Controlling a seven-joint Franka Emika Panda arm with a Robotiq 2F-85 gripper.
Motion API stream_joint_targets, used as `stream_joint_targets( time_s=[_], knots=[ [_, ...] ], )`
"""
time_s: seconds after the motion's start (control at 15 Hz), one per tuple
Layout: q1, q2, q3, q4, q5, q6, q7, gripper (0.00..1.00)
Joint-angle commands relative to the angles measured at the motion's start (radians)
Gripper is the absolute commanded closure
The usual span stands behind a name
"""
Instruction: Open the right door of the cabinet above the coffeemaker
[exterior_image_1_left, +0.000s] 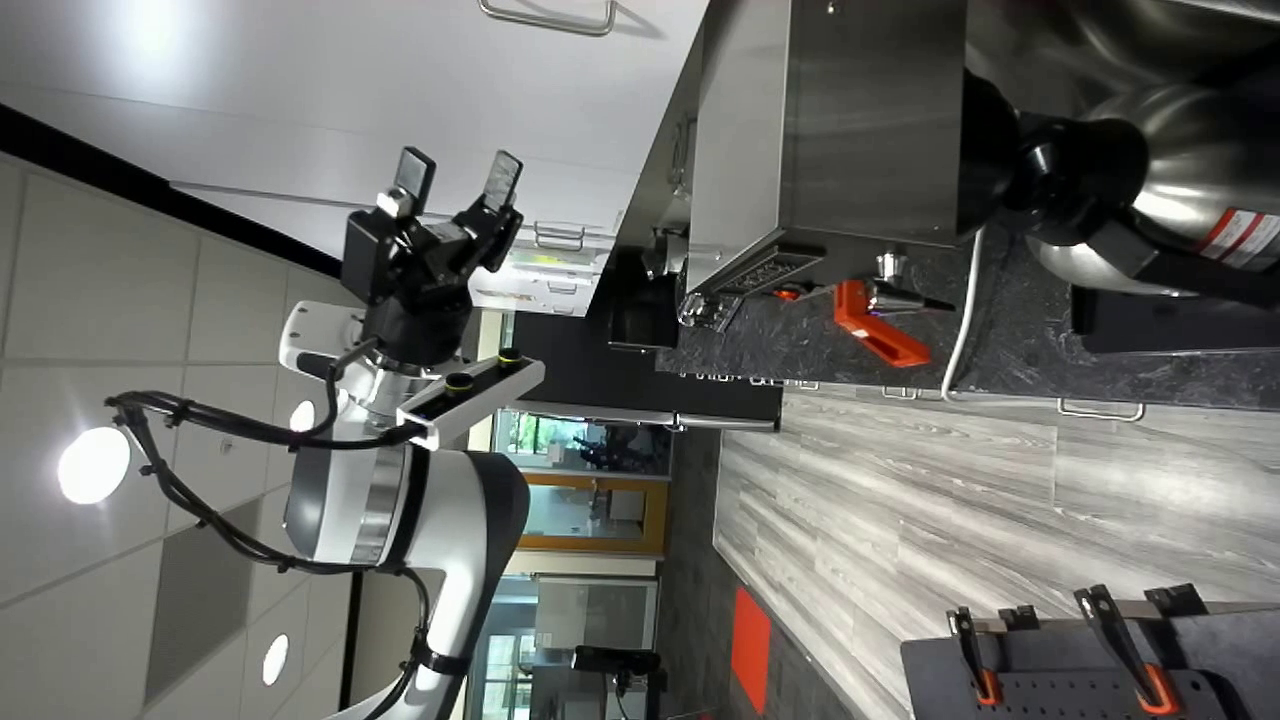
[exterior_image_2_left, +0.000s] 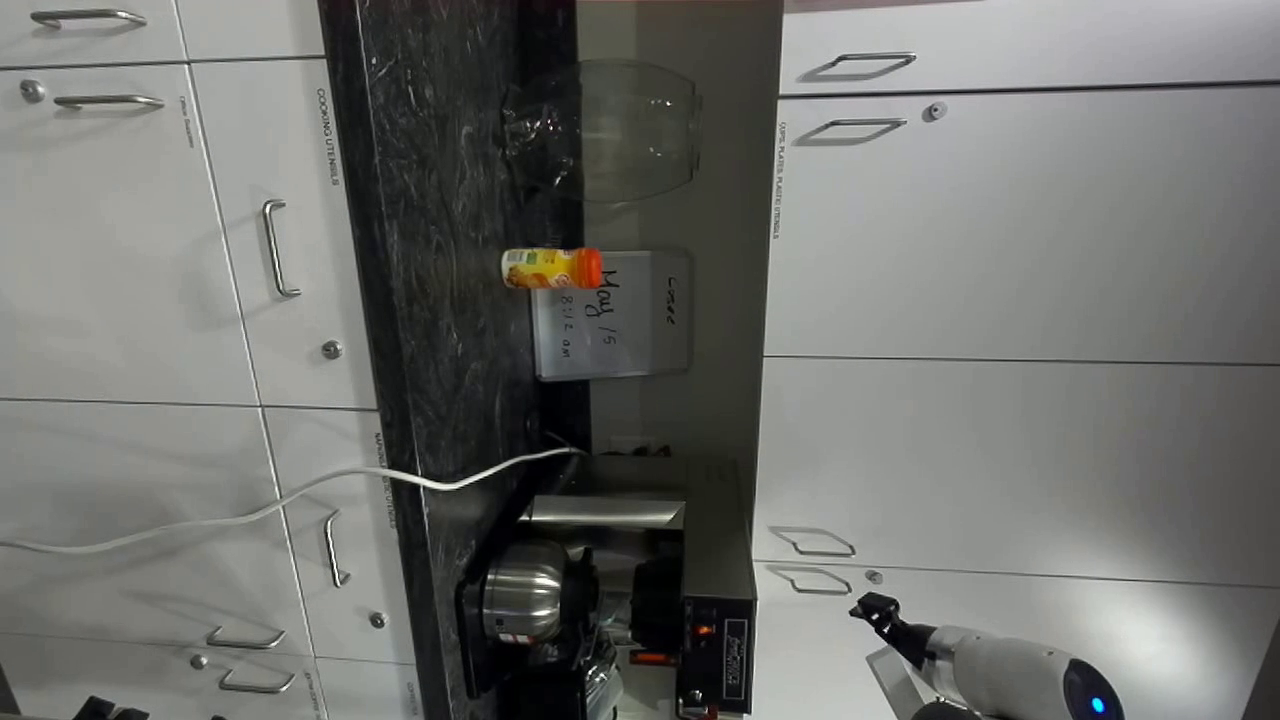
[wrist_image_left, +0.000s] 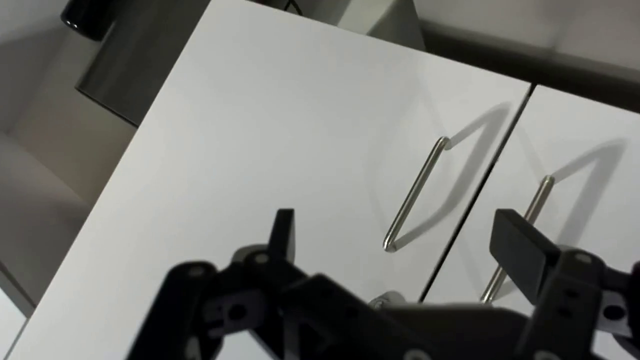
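The right door (wrist_image_left: 250, 140) is a flat white panel of the cabinet (exterior_image_1_left: 330, 70) and is shut. It shows at the lower right in an exterior view (exterior_image_2_left: 1160, 620). In the wrist view its silver bar handle (wrist_image_left: 415, 195) stands between the open fingers, with its round silver disc (wrist_image_left: 387, 299) partly hidden below. My gripper (wrist_image_left: 395, 212) is open and empty. The right-hand finger covers part of the neighbouring door's handle (wrist_image_left: 540, 197). My gripper is in front of the cabinet in both exterior views (exterior_image_1_left: 458, 172) (exterior_image_2_left: 865, 606); exact contact cannot be told.
The coffeemaker (exterior_image_1_left: 870, 110) stands beneath the cabinet, with a steel carafe (exterior_image_2_left: 525, 592). A white cable (exterior_image_2_left: 450, 484) crosses the dark counter (exterior_image_2_left: 440, 300). A yellow bottle (exterior_image_2_left: 545, 268), a whiteboard (exterior_image_2_left: 650, 330) and a glass jar (exterior_image_2_left: 640, 130) stand along the wall.
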Motion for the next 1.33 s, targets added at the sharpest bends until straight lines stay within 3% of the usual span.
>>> stream_joint_targets(
  time_s=[0.0, 0.27, 0.33, 0.6, 1.27],
  knots=[
    [-0.025, 0.053, -0.050, 0.050, -0.070, 0.118, 0.021, 0.00],
    [-0.032, 0.101, -0.121, 0.078, -0.069, 0.266, -0.009, 0.00],
    [-0.041, 0.064, -0.092, 0.041, -0.048, 0.220, -0.008, 0.00],
    [-0.045, 0.091, -0.108, 0.055, -0.045, 0.253, -0.010, 0.00],
    [-0.084, 0.234, -0.131, 0.196, -0.072, 0.318, 0.165, 0.00]
  ],
)
